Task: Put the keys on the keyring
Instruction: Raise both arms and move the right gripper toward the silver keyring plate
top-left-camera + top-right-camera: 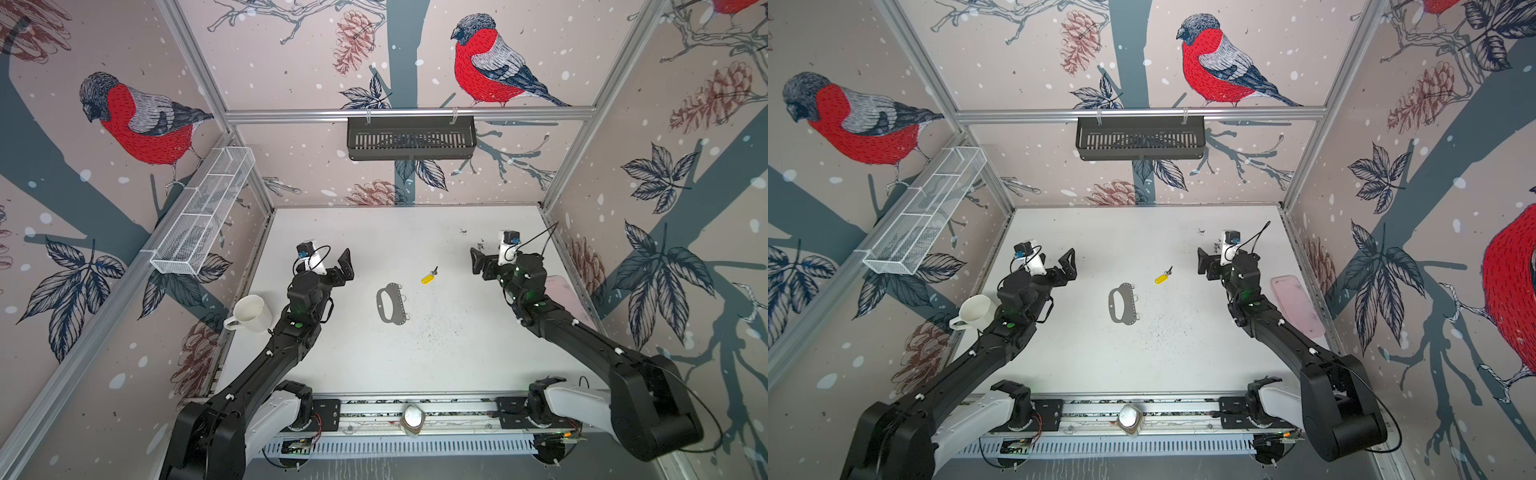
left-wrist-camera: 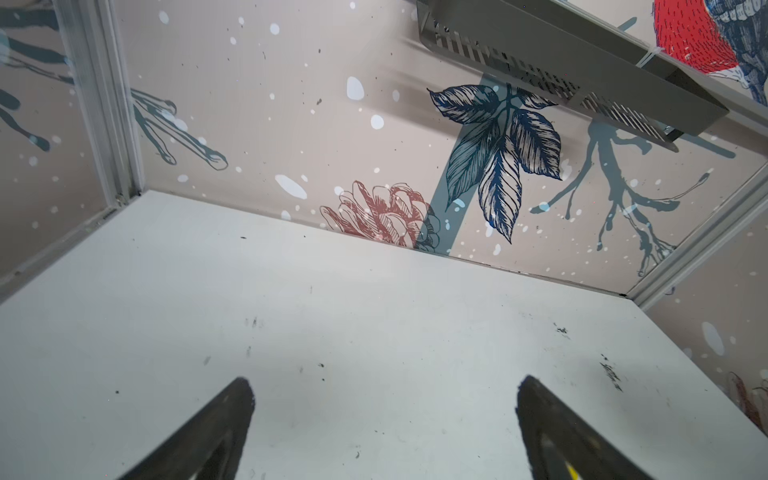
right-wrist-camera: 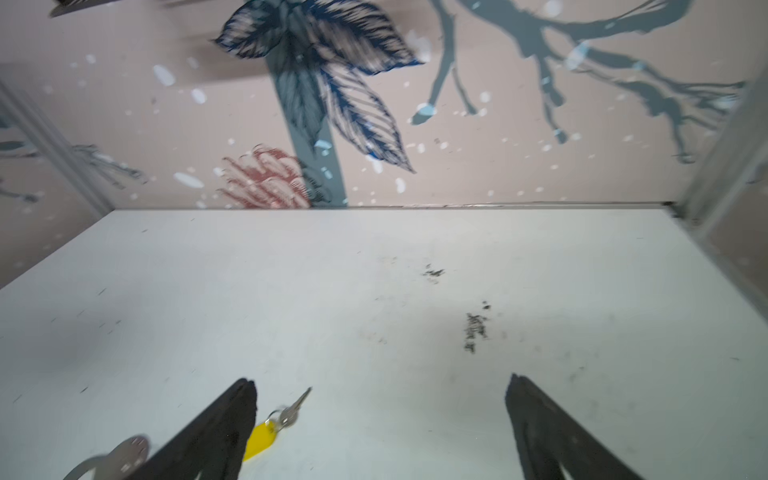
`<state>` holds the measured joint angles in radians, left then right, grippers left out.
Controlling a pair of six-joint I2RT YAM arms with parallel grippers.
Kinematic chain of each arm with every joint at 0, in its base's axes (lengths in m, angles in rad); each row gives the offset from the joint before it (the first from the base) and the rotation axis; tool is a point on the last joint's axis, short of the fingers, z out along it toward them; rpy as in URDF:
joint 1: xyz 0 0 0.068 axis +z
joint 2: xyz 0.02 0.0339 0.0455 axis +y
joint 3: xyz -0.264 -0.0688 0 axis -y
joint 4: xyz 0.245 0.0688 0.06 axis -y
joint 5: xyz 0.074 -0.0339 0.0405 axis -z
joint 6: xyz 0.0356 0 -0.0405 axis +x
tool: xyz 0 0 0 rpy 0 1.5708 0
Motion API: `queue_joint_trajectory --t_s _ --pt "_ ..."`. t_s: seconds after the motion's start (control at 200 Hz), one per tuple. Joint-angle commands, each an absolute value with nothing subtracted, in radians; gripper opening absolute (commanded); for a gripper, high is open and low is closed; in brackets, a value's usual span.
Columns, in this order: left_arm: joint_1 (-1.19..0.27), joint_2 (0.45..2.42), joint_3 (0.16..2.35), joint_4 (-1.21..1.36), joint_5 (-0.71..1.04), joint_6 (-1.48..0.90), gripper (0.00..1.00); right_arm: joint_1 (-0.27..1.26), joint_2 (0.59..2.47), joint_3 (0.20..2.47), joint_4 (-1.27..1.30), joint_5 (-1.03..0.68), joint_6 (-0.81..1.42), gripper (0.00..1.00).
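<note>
Lying flat mid-table, the keyring [image 1: 390,302] is sitting just near-left of the keys [image 1: 428,276], the two apart. The left gripper [image 1: 347,266] and right gripper [image 1: 477,261] are hovering wide open and empty on either side. A white mug [image 1: 249,313] is standing at the left edge, a pink tray [image 1: 1296,305] at the right.

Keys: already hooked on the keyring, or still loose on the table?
Loose. The keys lie flat on the table, apart from the keyring, bare surface between them. No gripper holds them.
</note>
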<state>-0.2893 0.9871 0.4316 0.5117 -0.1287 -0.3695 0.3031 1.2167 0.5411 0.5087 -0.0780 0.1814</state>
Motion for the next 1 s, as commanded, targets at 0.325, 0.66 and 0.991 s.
queue_joint_trajectory --t_s 0.325,0.66,0.991 --pt "-0.292 1.111 0.515 0.438 -0.03 -0.429 0.98 0.69 1.447 0.515 0.526 -0.116 0.243 0.77" --pt "-0.297 1.195 0.56 0.445 0.057 -0.42 0.98 0.811 1.581 0.612 0.416 -0.092 0.187 0.63" --pt "-0.307 1.195 0.57 0.434 0.072 -0.396 0.98 0.863 1.607 0.627 0.328 -0.097 0.157 0.57"
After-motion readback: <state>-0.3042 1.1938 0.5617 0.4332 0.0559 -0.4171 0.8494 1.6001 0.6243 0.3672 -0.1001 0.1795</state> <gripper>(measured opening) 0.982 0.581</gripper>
